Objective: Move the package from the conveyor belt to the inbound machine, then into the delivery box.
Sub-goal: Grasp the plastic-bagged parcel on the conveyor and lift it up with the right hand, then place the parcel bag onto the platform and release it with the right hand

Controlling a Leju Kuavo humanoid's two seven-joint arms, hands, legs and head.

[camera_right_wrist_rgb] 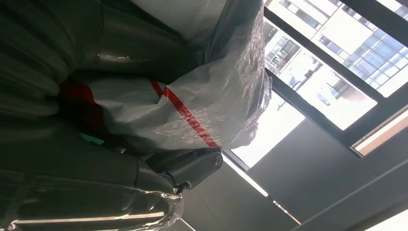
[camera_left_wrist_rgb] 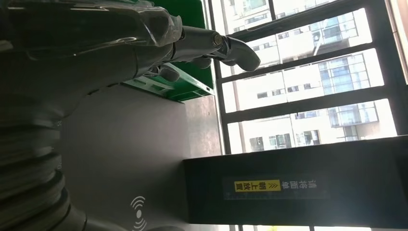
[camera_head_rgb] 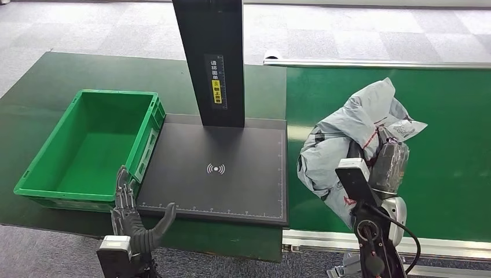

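Green felt-like tabletop [camera_head_rgb: 46, 87] carries a black scanner pad [camera_head_rgb: 220, 174] and green plastic crate [camera_head_rgb: 87, 145]; grey carpet tiles [camera_head_rgb: 347, 29] beyond. Right hand [camera_head_rgb: 389, 165] grips the grey plastic package [camera_head_rgb: 347, 133]; left hand [camera_head_rgb: 130, 217] spread, holding nothing.

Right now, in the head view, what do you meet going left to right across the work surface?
Green delivery box → left hand, open at the near edge → black inbound machine plate → grey package gripped by the right hand over the green conveyor belt.

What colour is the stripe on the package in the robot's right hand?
Red, on the grey package held by the right hand; the right wrist view shows it best.
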